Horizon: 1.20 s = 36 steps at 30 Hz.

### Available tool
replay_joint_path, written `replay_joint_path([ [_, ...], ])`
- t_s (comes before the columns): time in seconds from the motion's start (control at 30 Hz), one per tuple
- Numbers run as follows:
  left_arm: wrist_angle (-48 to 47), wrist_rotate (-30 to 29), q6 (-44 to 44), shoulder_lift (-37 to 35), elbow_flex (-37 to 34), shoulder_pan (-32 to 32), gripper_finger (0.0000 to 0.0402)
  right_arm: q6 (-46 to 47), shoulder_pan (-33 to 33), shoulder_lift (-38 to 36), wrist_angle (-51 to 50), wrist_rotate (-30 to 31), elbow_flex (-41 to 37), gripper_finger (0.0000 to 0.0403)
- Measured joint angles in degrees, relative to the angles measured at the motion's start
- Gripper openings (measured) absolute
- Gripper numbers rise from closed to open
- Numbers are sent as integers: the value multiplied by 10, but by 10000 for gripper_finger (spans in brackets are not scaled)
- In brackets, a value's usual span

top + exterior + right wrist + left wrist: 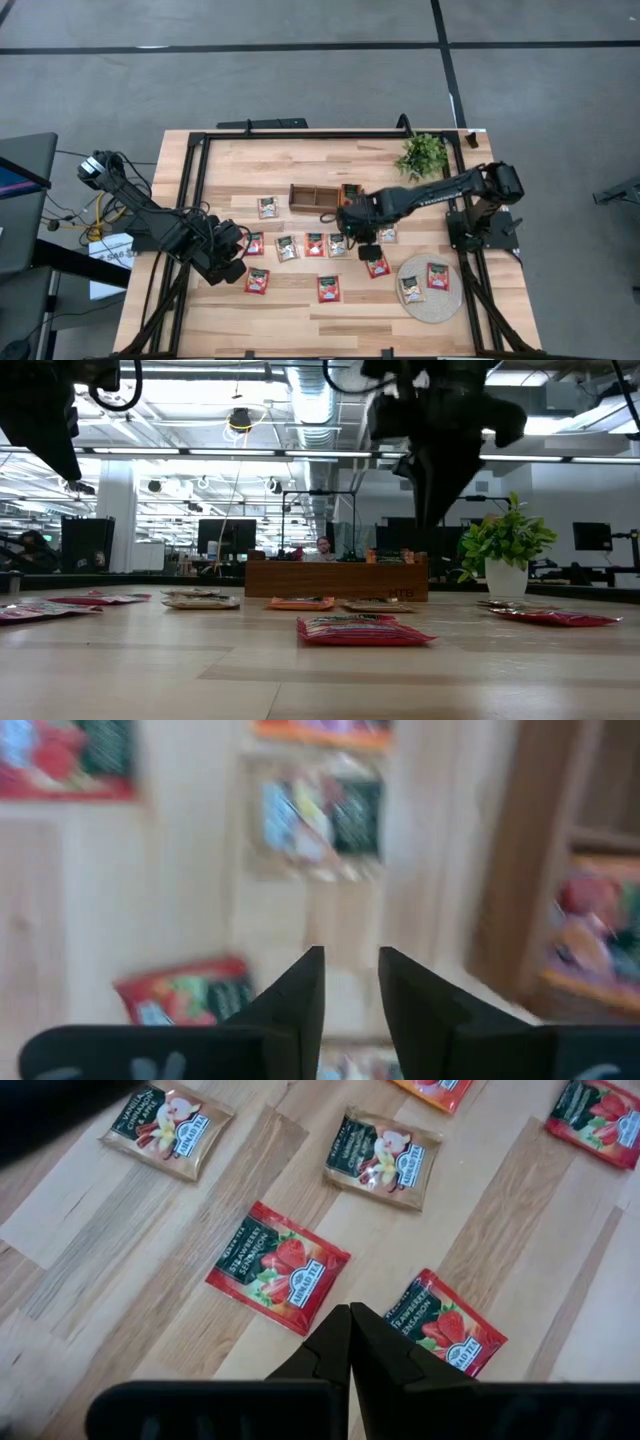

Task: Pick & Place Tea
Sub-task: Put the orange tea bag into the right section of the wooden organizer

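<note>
High view: right gripper (352, 235) seemingly unobstructed.

1. My right wrist view is blurred; sachet (315, 818) print is unreadable.
2. My right arm (420, 195) covers the wooden box's (312, 197) right end from above.
3. Low view cuts off both arms' tops.

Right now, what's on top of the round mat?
Two tea sachets lie on the round woven mat: a red sachet and a pale sachet. Whatever is under them is hidden.
</note>
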Motion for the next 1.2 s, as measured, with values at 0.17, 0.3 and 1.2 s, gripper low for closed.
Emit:
replay_joint_path([
  [0.17,9,-12,8,0,0,0,0,-8,34,0,99,-11,0,69],
  [0.3,13,-13,15,0,0,0,0,-29,47,3,175,-27,0,66],
  [1.2,2,-51,30,0,0,0,0,-37,-41,141,168,-57,127,66],
])
